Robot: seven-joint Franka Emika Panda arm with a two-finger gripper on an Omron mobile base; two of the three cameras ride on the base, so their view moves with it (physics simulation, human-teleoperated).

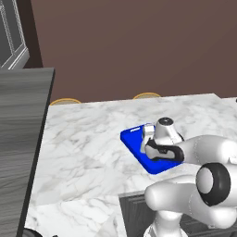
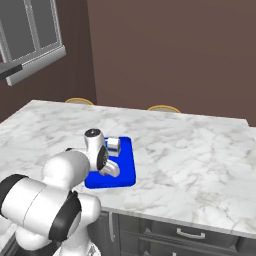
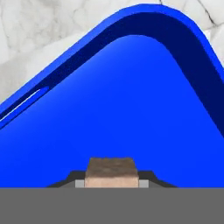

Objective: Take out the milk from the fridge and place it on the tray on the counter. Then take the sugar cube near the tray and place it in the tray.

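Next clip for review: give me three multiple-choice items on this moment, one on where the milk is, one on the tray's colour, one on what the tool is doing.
1. Where is the milk?
A. On the tray
B. On the bare counter
C. On the floor

2. What colour is the tray?
A. Red
B. Bright blue
C. Green

3. What is the state of the tool?
A. Open and empty
B. Shut on the milk
C. Shut on the sugar cube

Key:
1. A: in the right base view the small white carton stands on the tray, which lies on the counter.
2. B: both base views and the hand view show a bright blue tray.
3. C: in the hand view the sugar cube sits between the two dark finger tips, above the tray's floor.
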